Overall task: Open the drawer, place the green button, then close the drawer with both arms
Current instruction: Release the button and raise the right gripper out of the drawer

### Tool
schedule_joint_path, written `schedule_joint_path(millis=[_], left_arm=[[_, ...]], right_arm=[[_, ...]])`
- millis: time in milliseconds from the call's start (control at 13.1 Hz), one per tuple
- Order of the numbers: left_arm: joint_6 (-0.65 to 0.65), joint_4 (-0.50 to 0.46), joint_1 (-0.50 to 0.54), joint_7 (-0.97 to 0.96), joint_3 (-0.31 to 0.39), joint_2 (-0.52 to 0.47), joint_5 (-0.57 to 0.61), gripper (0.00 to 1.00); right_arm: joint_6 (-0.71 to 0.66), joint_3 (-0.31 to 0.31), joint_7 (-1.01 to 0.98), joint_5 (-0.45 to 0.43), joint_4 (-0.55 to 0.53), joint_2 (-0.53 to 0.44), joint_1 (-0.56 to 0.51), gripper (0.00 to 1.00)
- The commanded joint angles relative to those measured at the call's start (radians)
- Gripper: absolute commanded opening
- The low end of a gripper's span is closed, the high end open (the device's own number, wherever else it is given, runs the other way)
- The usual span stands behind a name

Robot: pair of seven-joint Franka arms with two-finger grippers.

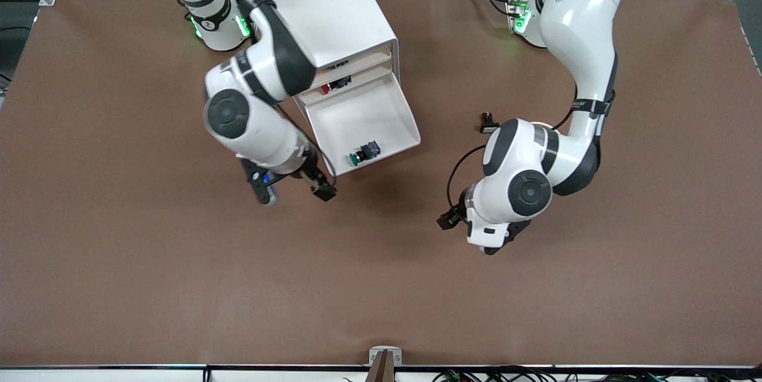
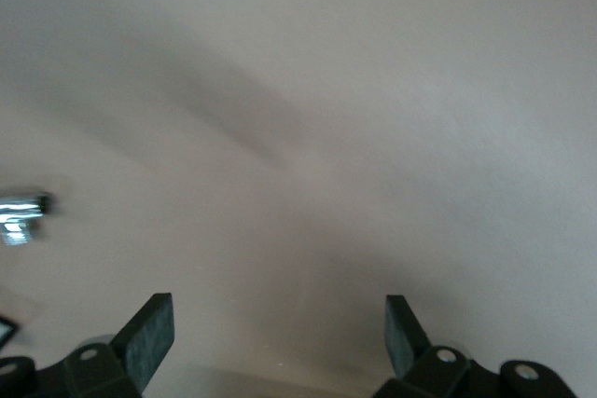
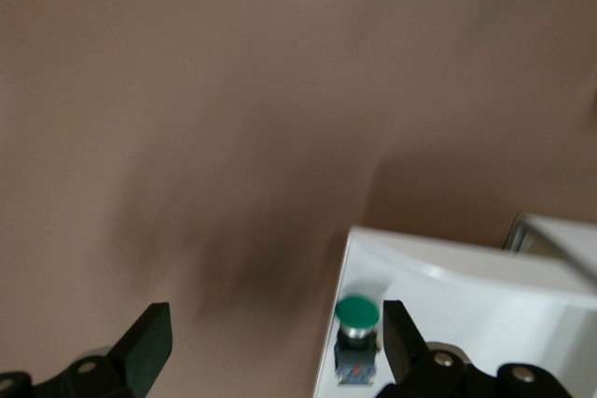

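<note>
Drawer (image 1: 363,123) stands pulled out of our white cabinet (image 1: 333,19), and we see the button (image 1: 364,153) lying inside it near the front lip. Our right gripper (image 1: 292,188) hangs over the table (image 1: 149,281) just beside the drawer's front corner, jaws apart and empty. Our left gripper (image 1: 470,224) hovers over bare table toward the left arm's end, jaws apart, holding nothing.

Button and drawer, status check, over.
Right gripper open, empty, over table beside drawer lip. Left gripper open, waiting over bare table. Button lies in open drawer. Nothing blocking closing.
</note>
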Motion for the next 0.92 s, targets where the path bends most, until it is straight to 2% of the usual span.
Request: schedule_joint_path(millis=[0,383,612,842], left_arm=[[0.070,-0.007,-0.080,0.012,0.003,0.033,0.025,0.99],[0.076,-0.007,-0.166,0.012,0.002,0.072,0.046,0.99],[0.092,-0.007,-0.238,-0.034,0.002,0.085,0.036,0.99],[0.092,-0.007,-0.297,-0.091,0.000,0.084,0.033,0.99]], right_arm=[[-0.098,0.019,-0.188,-0.004,0.033,-0.027,-0.103,1.00],[-0.237,0.019,-0.648,0.000,0.035,-0.081,-0.336,1.00],[-0.297,0.016,-0.882,-0.015,0.024,-0.129,-0.413,1.00],[-0.350,0.010,-1.052,-0.128,0.018,-0.189,-0.445,1.00]])
